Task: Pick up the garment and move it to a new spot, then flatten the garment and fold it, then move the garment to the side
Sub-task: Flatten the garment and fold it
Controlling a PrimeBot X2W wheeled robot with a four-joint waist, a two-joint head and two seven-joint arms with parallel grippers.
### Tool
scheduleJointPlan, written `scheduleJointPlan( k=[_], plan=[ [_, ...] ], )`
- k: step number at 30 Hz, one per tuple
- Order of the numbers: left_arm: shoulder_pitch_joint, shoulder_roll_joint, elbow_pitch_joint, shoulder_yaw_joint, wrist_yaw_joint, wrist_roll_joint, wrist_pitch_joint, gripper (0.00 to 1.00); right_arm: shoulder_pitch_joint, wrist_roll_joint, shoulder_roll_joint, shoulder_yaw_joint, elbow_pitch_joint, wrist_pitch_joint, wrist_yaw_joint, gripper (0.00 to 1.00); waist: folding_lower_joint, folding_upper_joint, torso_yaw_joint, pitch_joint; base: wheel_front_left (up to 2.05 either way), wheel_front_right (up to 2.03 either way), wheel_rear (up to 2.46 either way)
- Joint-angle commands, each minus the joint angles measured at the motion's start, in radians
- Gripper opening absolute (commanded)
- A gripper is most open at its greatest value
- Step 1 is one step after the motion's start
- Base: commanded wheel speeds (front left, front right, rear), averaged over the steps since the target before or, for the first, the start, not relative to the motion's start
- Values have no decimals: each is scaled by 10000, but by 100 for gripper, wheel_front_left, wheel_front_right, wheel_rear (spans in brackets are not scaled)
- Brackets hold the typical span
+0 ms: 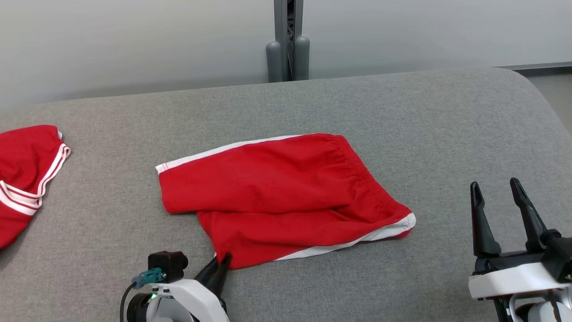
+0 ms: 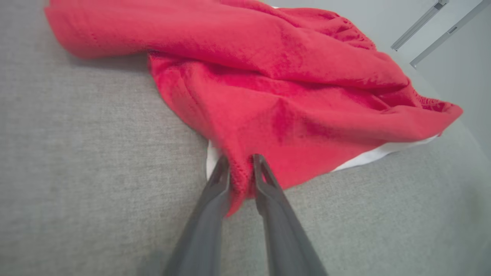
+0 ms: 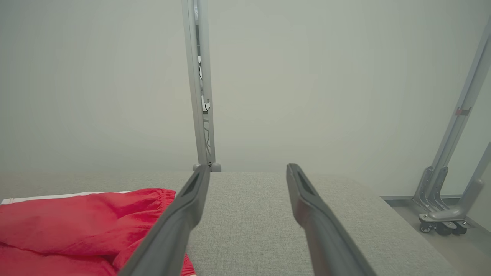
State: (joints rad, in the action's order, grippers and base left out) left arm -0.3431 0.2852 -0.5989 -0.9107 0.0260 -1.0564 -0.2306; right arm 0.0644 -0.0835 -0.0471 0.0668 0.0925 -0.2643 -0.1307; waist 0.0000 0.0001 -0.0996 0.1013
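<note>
Head view, clock directions read from the middle of that view.

Grey fabric-covered surface point(image 1: 447, 116), broad, with a rounded corner at 2 o'clock.

Red shorts point(image 1: 286, 192) lie at the centre of it, mostly flat. They have white side stripes along the 12 and 5 o'clock edges. The gathered waistband runs down the 3 o'clock end and the leg hems face 9. One leg lies over the other, the upper one offset toward 10.

Second red garment with white stripes point(image 1: 27, 179) at 9 o'clock, cut by the frame edge and well apart from the shorts.

Grey upright post point(image 1: 288, 40) at 12 o'clock, behind the surface.

My right gripper point(image 1: 494, 184) is at 4 o'clock, jaws spread wide with nothing between them, clear of the shorts. From its own wrist point(image 3: 248, 168) I see bare grey cloth ahead and the waistband off at 8.

My left gripper point(image 1: 222, 264) is at 7 o'clock, at the near hem corner. From its wrist point(image 2: 239, 165), the fingers point(image 2: 215, 199) stand narrow with a ridge of red fabric pinched between them. White trim shows just beside the left finger.
</note>
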Motion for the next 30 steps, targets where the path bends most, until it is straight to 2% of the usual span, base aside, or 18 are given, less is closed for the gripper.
scheduleJointPlan(
  k=[1, 5, 9, 14, 18, 21, 25, 30],
  plan=[
    [-181, 4, -20, 40, -52, 39, -60, 0, 90, 81, -63, 49, 14, -18, -1, 100, 0, -1, -5, -2, 0, 0, 0],
    [-267, 87, -35, 131, -72, 231, -167, 0, 35, 61, -63, 108, -5, -18, -1, 100, 0, -1, 10, -18, 0, 0, 0],
    [-342, 405, 474, 372, 33, 401, -255, 0, -43, 44, -62, 211, -40, -18, -1, 100, 0, -1, 89, -34, 0, 0, 0],
    [-322, 1258, 1928, 654, 562, 603, -192, 0, -86, 6, -62, 316, -84, -18, -1, 100, 0, -1, 197, -42, 0, 0, 0],
    [-475, 2033, 3292, 718, 1132, 762, 432, 0, -32, -30, -62, 302, -89, -18, -1, 100, 0, -1, 215, 29, 0, 0, 0],
    [-762, 2343, 3937, 770, 1432, 765, 1009, 0, 106, -75, -62, 210, -62, -20, -1, 100, 0, -1, 148, 148, 0, 0, 0],
    [-1332, 2448, 3699, 898, 1482, 571, 1629, 0, 320, -137, -60, 5, -28, -18, -1, 100, 0, -1, -92, 398, 0, 0, 0],
    [-2072, 2241, 2510, 1028, 1227, 335, 2043, 0, 658, -183, -60, -280, -37, -18, -1, 100, 0, -1, -534, 823, 0, 0, 0]
  ],
)
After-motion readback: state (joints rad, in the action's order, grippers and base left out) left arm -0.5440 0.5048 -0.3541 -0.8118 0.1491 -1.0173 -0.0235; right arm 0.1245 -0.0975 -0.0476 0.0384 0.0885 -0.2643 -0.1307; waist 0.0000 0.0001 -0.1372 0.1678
